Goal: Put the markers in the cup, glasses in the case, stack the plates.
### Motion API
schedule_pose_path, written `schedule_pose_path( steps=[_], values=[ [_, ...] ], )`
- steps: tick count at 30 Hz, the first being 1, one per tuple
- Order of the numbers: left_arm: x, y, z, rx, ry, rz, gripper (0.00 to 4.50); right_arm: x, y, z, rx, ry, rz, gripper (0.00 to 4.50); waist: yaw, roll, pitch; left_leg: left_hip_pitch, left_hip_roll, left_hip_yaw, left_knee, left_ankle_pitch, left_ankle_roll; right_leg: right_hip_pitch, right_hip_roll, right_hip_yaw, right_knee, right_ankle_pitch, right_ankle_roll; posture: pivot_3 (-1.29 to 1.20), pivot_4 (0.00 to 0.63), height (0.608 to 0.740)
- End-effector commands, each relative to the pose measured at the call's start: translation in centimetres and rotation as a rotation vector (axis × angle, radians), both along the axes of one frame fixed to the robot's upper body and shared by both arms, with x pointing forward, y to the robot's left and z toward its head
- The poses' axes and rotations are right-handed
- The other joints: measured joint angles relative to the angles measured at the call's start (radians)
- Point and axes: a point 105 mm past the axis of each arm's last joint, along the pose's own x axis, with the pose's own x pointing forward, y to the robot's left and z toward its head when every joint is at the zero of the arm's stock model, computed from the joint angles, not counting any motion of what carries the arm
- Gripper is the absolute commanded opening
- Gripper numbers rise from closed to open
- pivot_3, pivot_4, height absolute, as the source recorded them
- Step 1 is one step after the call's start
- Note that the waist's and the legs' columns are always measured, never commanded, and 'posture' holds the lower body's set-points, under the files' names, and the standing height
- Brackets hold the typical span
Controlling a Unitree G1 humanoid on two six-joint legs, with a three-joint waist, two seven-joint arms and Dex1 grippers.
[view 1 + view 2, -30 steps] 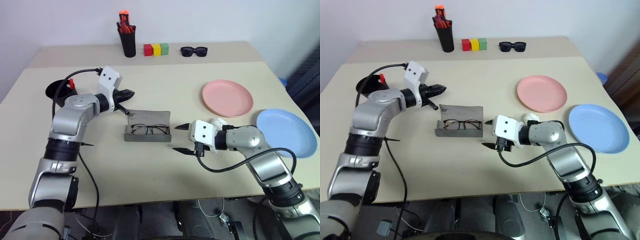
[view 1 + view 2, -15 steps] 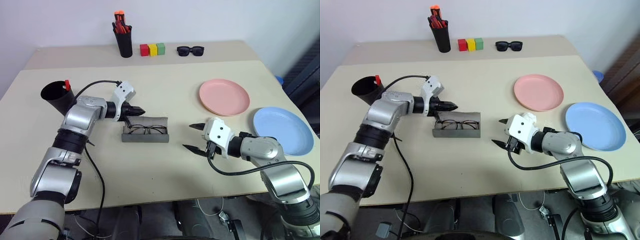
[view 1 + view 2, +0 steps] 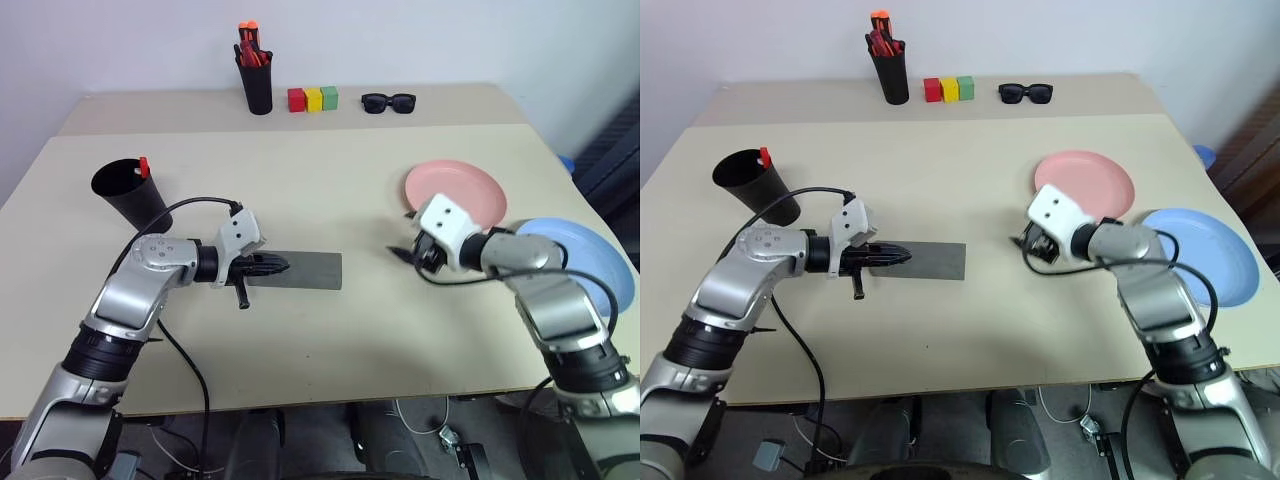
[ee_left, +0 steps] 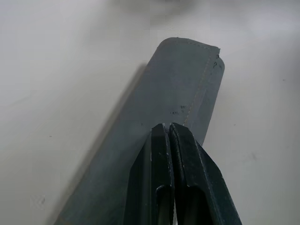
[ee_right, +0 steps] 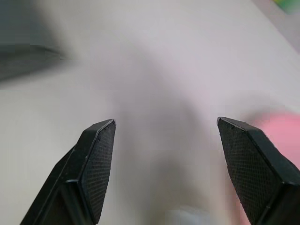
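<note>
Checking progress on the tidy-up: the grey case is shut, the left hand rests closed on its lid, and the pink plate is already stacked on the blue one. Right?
Not quite. The pink plate and the blue plate lie side by side on the table, not stacked, as the left eye view shows. The rest holds: the grey case is shut, with the closed left hand on its lid.

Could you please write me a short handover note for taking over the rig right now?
Left gripper: shut, fingertips resting on the closed case.
Right gripper: open, empty, just left of the pink plate.
Blue plate lies apart, to the right of the pink one.
Cup stands at the table's left; a red-capped marker sticks out of it.
Done: case lid is down. Whether the glasses and the other marker are inside cannot be seen.
Left: stack the plates.
</note>
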Motion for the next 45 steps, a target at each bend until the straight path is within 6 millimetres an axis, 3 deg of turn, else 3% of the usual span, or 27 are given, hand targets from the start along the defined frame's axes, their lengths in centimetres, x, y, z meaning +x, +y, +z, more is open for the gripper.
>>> schedule_pose_path(
  steps=[1,5,11,14,18,24,27,31,35,38,43,45],
  values=[
    [0.0,0.6,2.7,-0.05,-0.143,0.047,0.07,2.4,-1.0,0.3,-0.023,-0.018,-0.095,3.49,0.0,0.0,0.0,0.0,0.0,0.0,0.0,0.0,0.0,0.0,0.0,0.0,0.0,0.0,0.0,0.0,0.15,0.74],
    [-0.8,0.8,3.2,-0.078,-0.177,0.095,0.07,4.8,-2.0,-1.1,-0.052,0.017,-0.166,3.49,-0.001,0.0,0.0,0.0,0.0,0.0,-0.001,0.0,0.0,0.0,0.0,0.0,0.0,0.002,0.003,0.0,0.15,0.74],
    [-2.2,1.5,2.9,-0.08,-0.178,0.146,0.07,6.5,-2.7,-2.2,-0.064,0.052,-0.19,3.49,-0.002,0.001,0.0,0.0,0.0,0.001,0.0,0.0,0.0,0.0,0.0,0.0,-0.001,0.002,0.004,0.0,0.15,0.74],
    [-2.5,1.7,2.9,-0.086,-0.179,0.166,0.0,6.9,-3.1,-2.1,-0.1,0.023,-0.195,2.19,-0.003,0.001,0.0,0.001,0.0,0.001,0.0,0.0,0.0,0.0,0.0,0.0,0.0,0.002,0.004,0.0,0.15,0.74],
    [-2.7,1.5,2.8,-0.093,-0.174,0.174,0.0,7.0,-3.0,-1.3,-0.108,-0.018,-0.183,0.06,-0.002,0.001,0.0,0.0,0.0,0.001,-0.001,0.0,0.0,0.0,0.0,0.0,-0.001,0.002,0.004,0.0,0.15,0.74],
    [-2.5,1.2,2.6,-0.104,-0.169,0.17,0.0,5.9,-3.0,1.9,-0.126,-0.133,-0.156,0.06,-0.003,0.001,0.001,0.0,0.0,0.0,-0.001,0.0,0.0,0.0,0.0,0.0,0.0,0.002,0.004,0.0,0.15,0.74],
    [-2.3,0.9,2.7,-0.114,-0.17,0.159,0.0,3.7,-4.0,4.6,-0.126,-0.195,-0.145,0.06,0.005,0.002,0.001,-0.001,0.0,0.0,-0.001,0.0,0.0,0.0,0.0,0.0,0.0,0.002,0.004,0.0,0.15,0.74],
    [-2.0,0.5,2.5,-0.12,-0.167,0.123,0.0,-0.1,-7.2,5.7,-0.148,-0.178,-0.165,0.06,0.018,0.002,0.001,-0.002,-0.001,-0.001,0.0,0.0,0.0,0.0,-0.001,0.0,-0.002,0.002,0.004,0.0,0.15,0.74],
    [-1.0,0.3,2.8,-0.147,-0.181,0.111,0.0,-4.2,-11.0,5.0,-0.192,-0.097,-0.25,0.06,0.025,0.002,0.001,-0.001,-0.001,0.0,0.001,0.0,0.0,0.0,0.0,0.0,-0.002,0.0,0.0,0.0,0.15,0.74],
    [-0.7,-0.2,2.7,-0.149,-0.186,0.082,0.0,-6.3,-12.3,3.3,-0.226,-0.022,-0.277,0.06,0.021,0.002,0.001,-0.001,0.0,0.001,0.001,0.0,0.0,0.001,0.0,0.0,-0.002,0.0,0.0,0.0,0.15,0.74],
    [-0.4,-0.7,2.5,-0.14,-0.197,0.064,0.0,-7.5,-13.5,1.3,-0.269,0.062,-0.303,0.06,-0.001,0.003,0.001,0.001,0.0,0.002,0.001,0.0,0.0,0.002,-0.001,0.001,-0.001,0.0,0.0,0.0,0.15,0.74],
    [-0.3,-0.8,2.4,-0.136,-0.202,0.069,0.0,-7.8,-13.7,0.8,-0.276,0.099,-0.299,0.72,-0.002,0.003,0.001,0.002,0.0,0.002,0.001,0.0,0.0,0.002,0.0,0.002,-0.001,0.0,0.0,0.0,0.15,0.74]
  ],
)
